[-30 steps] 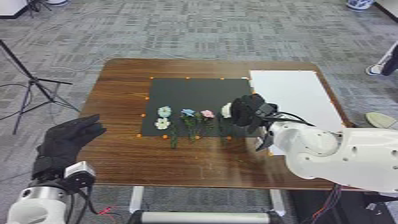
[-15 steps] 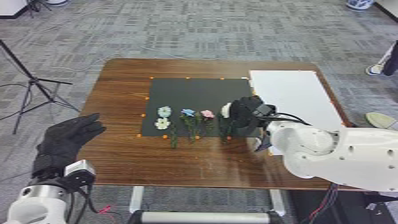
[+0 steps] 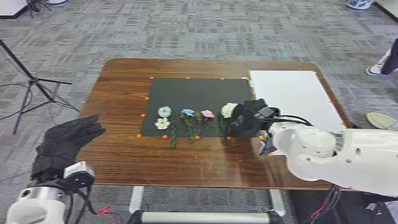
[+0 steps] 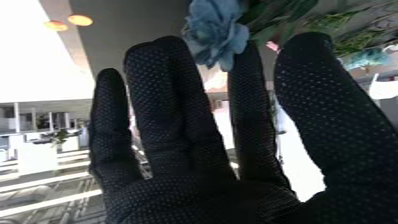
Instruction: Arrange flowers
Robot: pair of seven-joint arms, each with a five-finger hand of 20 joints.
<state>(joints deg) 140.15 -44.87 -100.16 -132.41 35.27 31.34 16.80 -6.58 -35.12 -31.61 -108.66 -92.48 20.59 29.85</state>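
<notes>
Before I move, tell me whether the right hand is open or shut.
Open: the right hand has straight fingers, with the thumb apart from them.

The counter [image 3: 200, 167] is brown with streaked grain, the mat [image 3: 200, 92] mid-frame black, the sheet [image 3: 289, 97] at upper right white. Near the centre are a light-blue flower [image 3: 164, 111], creamy flower [image 3: 162, 123], blue flower [image 3: 187, 112], pink flower [image 3: 207, 114] and off-white flower [image 3: 228, 110]. The right hand [image 3: 252, 114] is black, pale-dotted.
</notes>
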